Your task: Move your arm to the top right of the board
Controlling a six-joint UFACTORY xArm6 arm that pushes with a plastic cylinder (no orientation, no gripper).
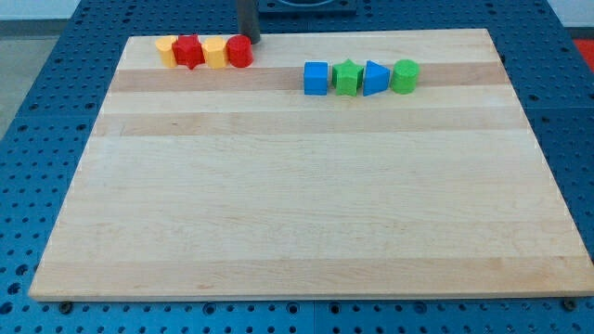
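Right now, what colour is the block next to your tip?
Red, just below my tip, in the camera view.

1. No text, label, brand, number or sign can be read anywhere in the camera view.
2. The wooden board (306,195) carries no markings.
3. The coloured blocks show plain faces only.

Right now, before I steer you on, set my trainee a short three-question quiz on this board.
1. True or false: my tip sits at the board's top right corner.
2. How many blocks form the row on the view's right, from the blue cube to the green cylinder?
3. Which block is nearest my tip: A) yellow block B) red cylinder C) blue triangular block?

Key: 1 false, it is at the top edge, left of centre; 2 four; 3 B.
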